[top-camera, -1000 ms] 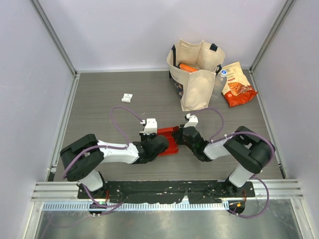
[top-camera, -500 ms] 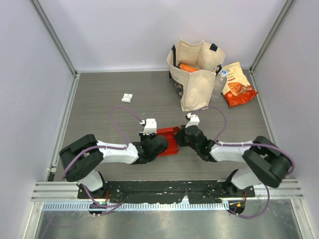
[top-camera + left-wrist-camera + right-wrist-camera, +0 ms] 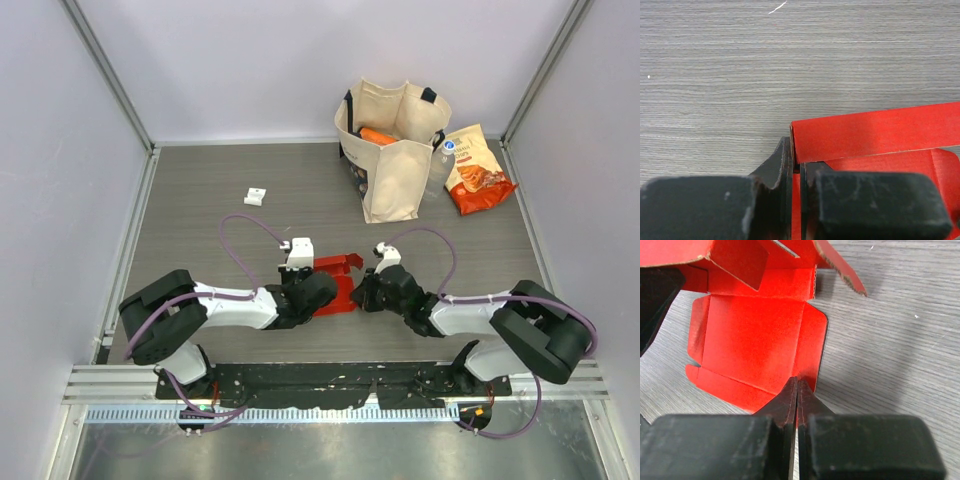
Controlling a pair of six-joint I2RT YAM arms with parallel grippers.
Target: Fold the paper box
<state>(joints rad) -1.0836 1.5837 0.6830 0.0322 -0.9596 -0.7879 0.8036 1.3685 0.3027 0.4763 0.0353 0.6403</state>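
Overhead camera looks down; both wrist cameras view the paper box (image 3: 755, 340) closely.

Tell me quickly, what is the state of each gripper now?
Left gripper: closed, pinching a wall of the bright red thin-card paper box.
Right gripper: closed, tips at a flap of it; grip cannot be told.

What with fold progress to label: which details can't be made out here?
Top view: the left gripper and right gripper cover much of the paper box; fold state unclear.
Left wrist: frame edges cut the box off.
Right wrist: the right gripper hides whether it pinches the flap.
Top view: white piece too small to identify.
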